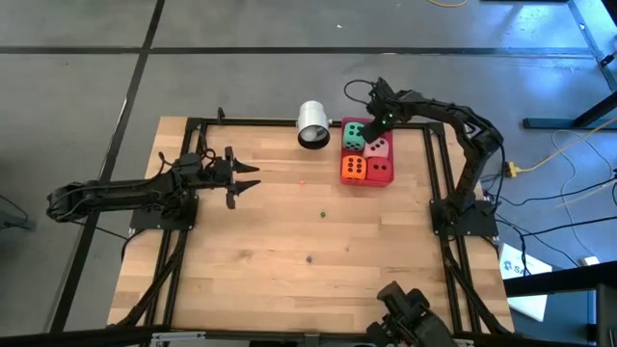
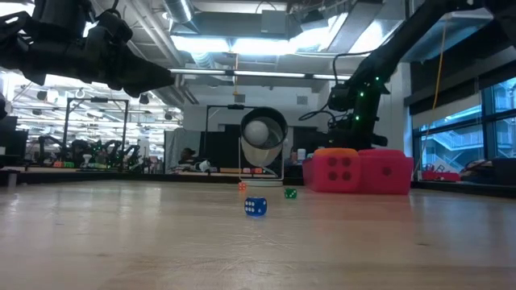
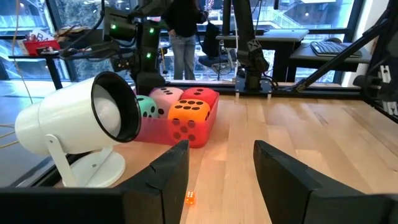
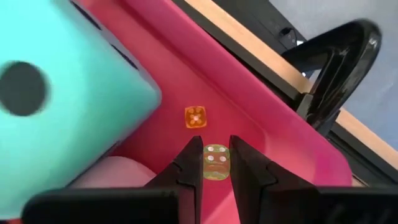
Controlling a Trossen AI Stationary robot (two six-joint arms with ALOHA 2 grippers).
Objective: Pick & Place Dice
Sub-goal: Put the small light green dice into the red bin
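Right end effector (image 4: 216, 163): over the red tray (image 4: 261, 118) at the surface's far edge, fingers nearly shut on a small yellow-green die (image 4: 216, 162). Small orange die (image 4: 196, 117) lies just beside. Left end effector (image 1: 253, 180): part-open, empty, waiting. Risk: slim grip; die may slip, bounce

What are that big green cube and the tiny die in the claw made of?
The big green cube looks like soft foam with a matte finish: rounded edges, no shine. The tiny die between the right claw's fingers looks like hard, glossy plastic: yellow-green and see-through, perhaps resin or acrylic.
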